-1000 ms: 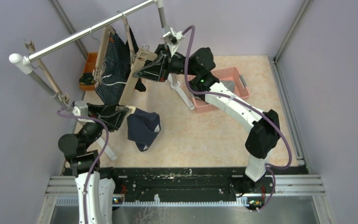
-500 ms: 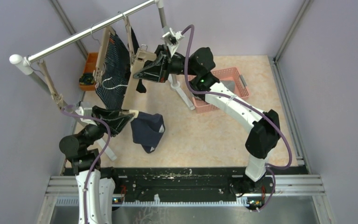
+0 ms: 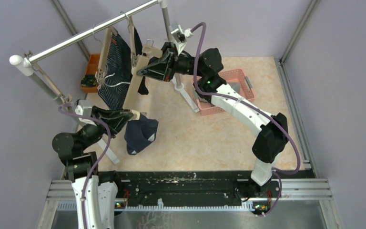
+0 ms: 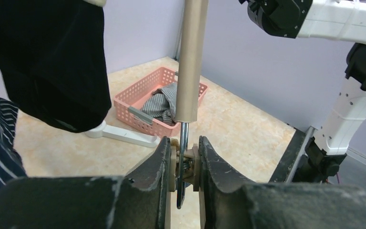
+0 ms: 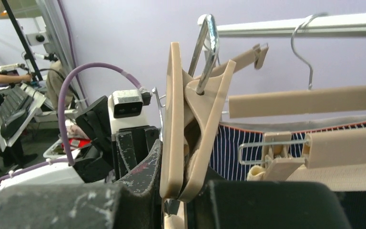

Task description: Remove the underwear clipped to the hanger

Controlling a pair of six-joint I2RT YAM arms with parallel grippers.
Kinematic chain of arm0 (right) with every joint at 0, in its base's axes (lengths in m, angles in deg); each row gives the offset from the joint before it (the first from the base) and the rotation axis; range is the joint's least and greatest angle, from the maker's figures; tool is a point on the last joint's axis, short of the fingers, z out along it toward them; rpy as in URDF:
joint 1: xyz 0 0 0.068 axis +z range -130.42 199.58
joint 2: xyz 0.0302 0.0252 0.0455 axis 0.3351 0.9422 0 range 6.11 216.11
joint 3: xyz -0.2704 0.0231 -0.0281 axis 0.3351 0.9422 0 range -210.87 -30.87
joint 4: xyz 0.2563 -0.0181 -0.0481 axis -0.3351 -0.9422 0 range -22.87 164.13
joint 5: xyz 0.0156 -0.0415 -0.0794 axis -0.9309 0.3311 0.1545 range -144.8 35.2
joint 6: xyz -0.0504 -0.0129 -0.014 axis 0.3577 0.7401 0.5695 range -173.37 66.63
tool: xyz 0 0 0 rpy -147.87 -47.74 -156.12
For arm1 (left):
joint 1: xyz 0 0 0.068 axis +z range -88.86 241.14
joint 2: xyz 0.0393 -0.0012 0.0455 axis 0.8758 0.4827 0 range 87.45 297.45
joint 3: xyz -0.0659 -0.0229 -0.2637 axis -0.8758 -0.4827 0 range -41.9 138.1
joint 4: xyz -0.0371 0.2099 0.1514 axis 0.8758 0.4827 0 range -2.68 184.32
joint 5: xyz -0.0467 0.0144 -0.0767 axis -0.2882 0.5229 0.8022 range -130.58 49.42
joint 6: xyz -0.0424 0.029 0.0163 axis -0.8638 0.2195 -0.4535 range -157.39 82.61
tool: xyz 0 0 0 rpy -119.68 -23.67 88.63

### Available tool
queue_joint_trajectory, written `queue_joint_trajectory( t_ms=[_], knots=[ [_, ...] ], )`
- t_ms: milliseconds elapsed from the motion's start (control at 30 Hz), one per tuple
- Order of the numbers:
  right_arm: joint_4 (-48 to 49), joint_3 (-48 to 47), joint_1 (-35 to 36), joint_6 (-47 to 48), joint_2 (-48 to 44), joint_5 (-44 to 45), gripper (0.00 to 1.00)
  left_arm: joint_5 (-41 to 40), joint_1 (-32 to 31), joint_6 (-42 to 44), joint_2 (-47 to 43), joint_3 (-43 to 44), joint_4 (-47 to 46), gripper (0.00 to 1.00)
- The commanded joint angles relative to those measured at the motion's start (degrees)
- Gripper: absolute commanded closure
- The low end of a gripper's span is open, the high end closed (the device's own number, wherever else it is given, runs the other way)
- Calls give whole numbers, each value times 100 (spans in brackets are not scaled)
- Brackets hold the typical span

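Observation:
A beige hanger [image 3: 136, 88] slants down, clear of the rail, and each gripper holds one of its two clips. My left gripper [image 3: 131, 114] is shut on the lower clip [image 4: 186, 164], its fingers [image 4: 164, 167] pressing the clip's two wings around the metal wire. Dark navy underwear [image 3: 140, 134] droops right below that clip. My right gripper [image 3: 145, 71] is shut on the upper clip [image 5: 190, 143]. Navy-striped underwear [image 3: 114, 71] hangs on the hanger behind and shows past the right jaws [image 5: 248, 143]. Dark cloth [image 4: 47, 57] hangs at the upper left of the left wrist view.
The metal rail [image 3: 90, 31] crosses the back left on white posts, with its foot [image 3: 186, 98] on the floor. A pink basket [image 3: 224, 88] holding grey cloth stands behind the right arm. An orange bin [image 3: 93, 67] sits by the left wall.
My left gripper has closed onto the lower clip. The dark navy underwear has swung left. The right gripper and the upper clip have risen slightly.

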Motion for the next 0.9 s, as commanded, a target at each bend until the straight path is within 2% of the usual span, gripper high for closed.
queue_joint_trajectory(
  t_ms=[0,67,133,233,300,433,533,567,600,667,700,800,833,867],
  knots=[
    [269,39,46,254,-154,8,100,-534,-14,786,120,1056,1472,100],
    [249,23,51,260,-145,1,100,-647,-14,978,467,1707,2591,100],
    [219,18,46,287,-152,1,100,-307,-14,1315,885,2387,3660,100],
    [280,31,48,251,-135,0,100,53,-14,1832,1040,2793,4477,75],
    [362,15,53,189,-103,-4,100,-19,-14,1660,779,2496,4109,73],
    [376,-54,57,167,-93,-17,100,125,-14,531,112,1420,2182,58],
    [319,-115,55,194,-95,-17,100,205,-14,243,-139,1022,1722,53],
    [307,-127,55,204,-93,-17,100,244,-14,276,-202,954,1725,53],
    [305,-126,57,207,-97,-17,100,227,-14,346,-236,902,1805,59],
    [305,-124,57,200,-98,-11,100,385,-12,407,-226,820,1830,92],
    [305,-128,55,201,-98,-17,100,489,-9,380,-172,800,1845,100],
    [303,-140,55,207,-101,-17,100,1005,-14,268,9,774,1818,100],
    [294,-149,59,207,-101,-17,100,1074,-14,261,20,785,1829,95],
    [288,-156,58,216,-101,-25,100,1031,-8,332,2,812,1920,81]
  ],
)
